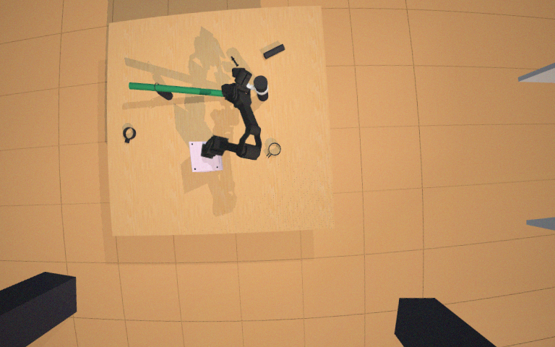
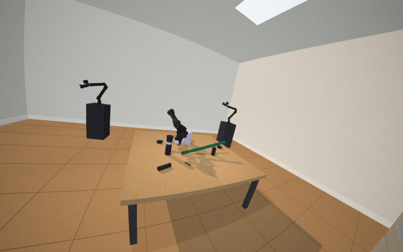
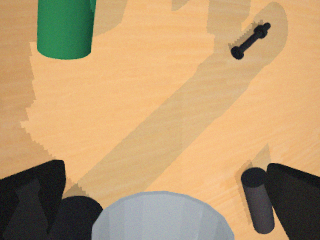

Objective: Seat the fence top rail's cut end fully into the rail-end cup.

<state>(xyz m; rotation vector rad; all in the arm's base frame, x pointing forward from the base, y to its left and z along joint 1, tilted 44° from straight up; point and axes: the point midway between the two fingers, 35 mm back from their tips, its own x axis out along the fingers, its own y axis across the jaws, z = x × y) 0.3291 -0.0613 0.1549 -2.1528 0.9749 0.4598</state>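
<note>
"Wrist view: how much room is there around the fingers?"

"Plenty. They stand spread wide and pinch nothing. A pale grey cup [image 3: 162, 236] sits between them, with bare tabletop [image 3: 167, 114] showing between it and one finger. Ahead of the tips the wood is open as far as a small black bolt [image 3: 251, 40]. A short dark cylinder [image 3: 258, 202] lies close inside that same finger."

"And the rail [image 3: 64, 10]?"

"Green, round, its cut end flat and clean. It sits well ahead of the fingertips and off to the other finger's side, apart from the cup, so it is not seated. From the top, the rail [image 1: 175, 88] runs away from the fingers toward the tabletop's far edge, with a small dark fitting [image 1: 165, 95] partway along."

"What's hard to read?"

"The frame's lower edge cuts off the cup's base and both fingers. A dark rounded shape [image 3: 74, 234] beside the cup is unclear (possibly the post). From above, the arm hides where the rail ends. The post [image 2: 168, 148] is small in the exterior view, with a pale band [image 2: 168, 143] on its upper half."
</note>
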